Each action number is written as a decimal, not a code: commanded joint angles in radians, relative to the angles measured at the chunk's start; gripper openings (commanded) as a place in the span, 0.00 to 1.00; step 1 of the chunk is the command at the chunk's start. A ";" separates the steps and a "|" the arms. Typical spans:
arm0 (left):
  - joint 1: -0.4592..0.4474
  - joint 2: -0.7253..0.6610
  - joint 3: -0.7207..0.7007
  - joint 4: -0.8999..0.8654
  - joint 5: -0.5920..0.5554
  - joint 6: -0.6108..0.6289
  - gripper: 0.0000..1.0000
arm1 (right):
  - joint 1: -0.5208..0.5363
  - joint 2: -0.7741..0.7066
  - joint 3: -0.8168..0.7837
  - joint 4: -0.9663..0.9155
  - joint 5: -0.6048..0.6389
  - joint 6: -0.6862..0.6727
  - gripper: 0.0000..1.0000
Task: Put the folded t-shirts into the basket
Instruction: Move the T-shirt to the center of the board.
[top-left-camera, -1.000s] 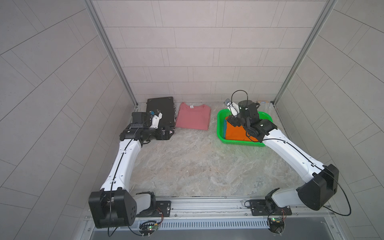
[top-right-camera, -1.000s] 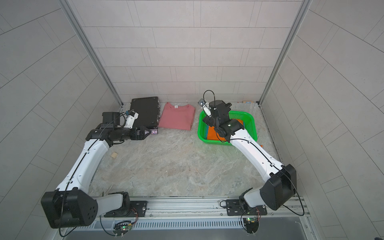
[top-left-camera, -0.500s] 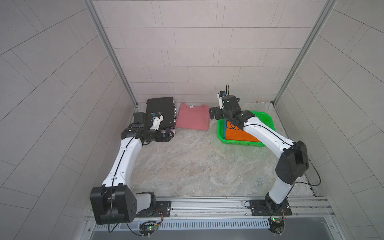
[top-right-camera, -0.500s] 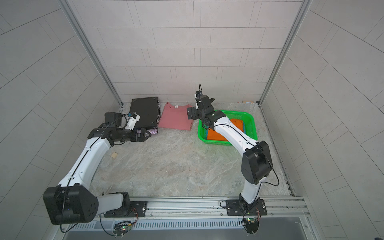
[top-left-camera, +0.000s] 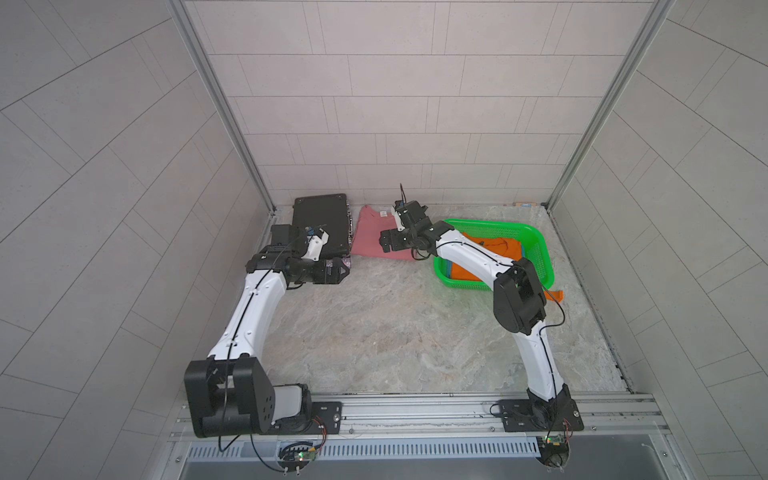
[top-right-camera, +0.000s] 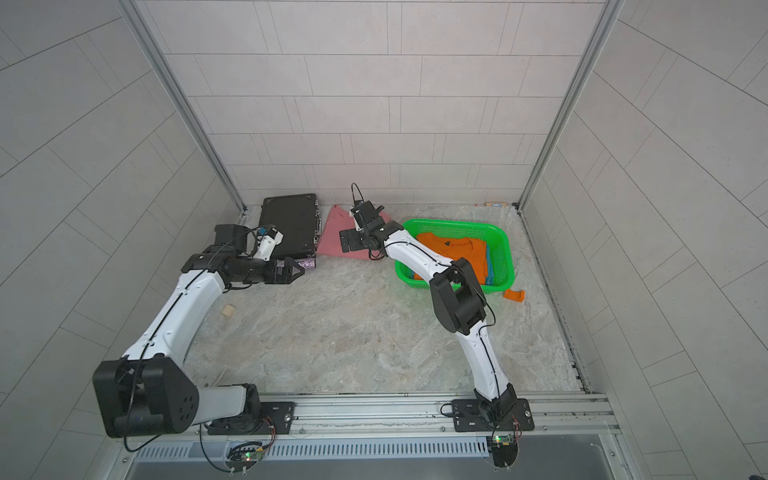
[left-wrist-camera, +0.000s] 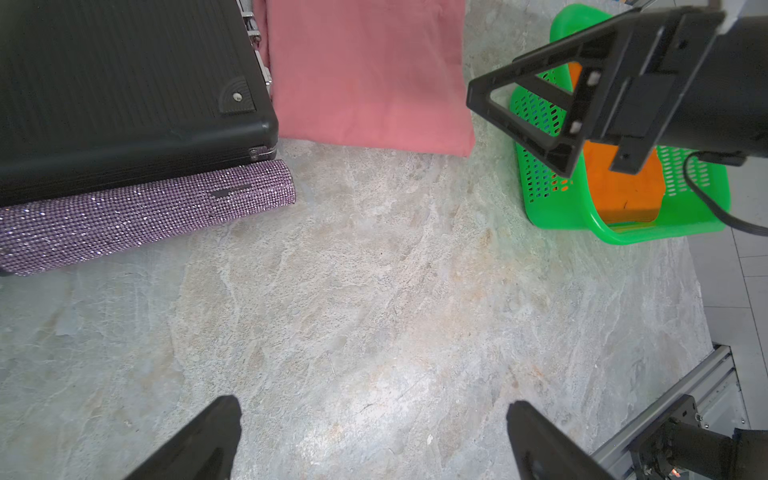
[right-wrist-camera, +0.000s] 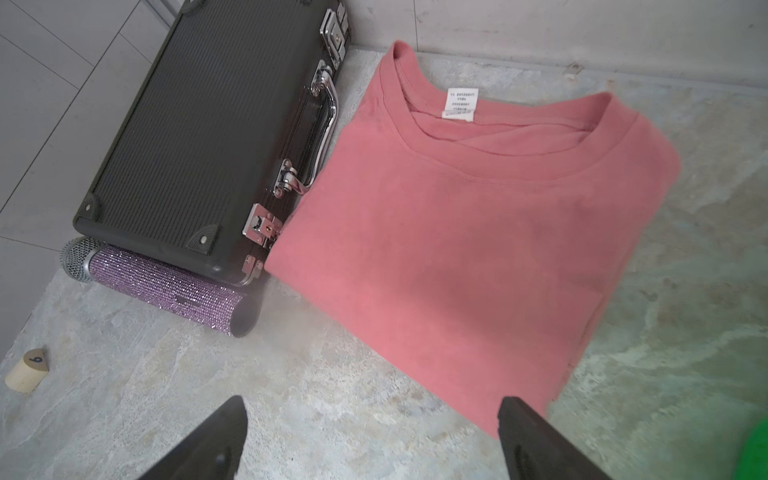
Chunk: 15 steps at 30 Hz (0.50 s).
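The dusty pink t-shirt (top-left-camera: 368, 237) (top-right-camera: 332, 243) (right-wrist-camera: 478, 232) (left-wrist-camera: 365, 75) lies folded flat on the table, between a black case and the green basket (top-left-camera: 536, 235) (top-right-camera: 500, 237) (left-wrist-camera: 623, 232). The orange t-shirt (top-left-camera: 513, 249) (top-right-camera: 457, 249) sits in the basket on top of the teal-blue one (top-right-camera: 491, 266). My right gripper (top-left-camera: 386, 241) (top-right-camera: 349, 240) (right-wrist-camera: 372, 415) hangs open and empty over the pink shirt's near edge. My left gripper (top-left-camera: 338, 272) (top-right-camera: 297, 270) (left-wrist-camera: 372, 415) is open over bare table, in front of the case.
The black hard case (top-left-camera: 322, 224) (right-wrist-camera: 199, 137) touches the pink shirt's left side. A purple glitter microphone (left-wrist-camera: 145, 216) (right-wrist-camera: 166, 286) lies along its front. A small wooden piece (top-right-camera: 228, 310) (right-wrist-camera: 27, 370) sits left of my left arm. A small orange object (top-right-camera: 514, 295) lies beside the basket.
My right arm has swung left from above the basket to the pink shirt's near edge. The left gripper has shifted slightly right. The orange shirt stays in the basket.
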 joint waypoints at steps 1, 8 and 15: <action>0.007 0.011 0.002 -0.012 0.010 0.020 1.00 | -0.004 0.058 0.074 -0.034 0.013 -0.026 0.98; 0.008 0.020 0.003 -0.022 0.009 0.030 1.00 | -0.010 0.167 0.137 -0.026 0.014 -0.042 0.98; 0.009 0.035 0.002 -0.017 0.009 0.025 1.00 | -0.020 0.241 0.175 -0.101 0.062 -0.030 0.98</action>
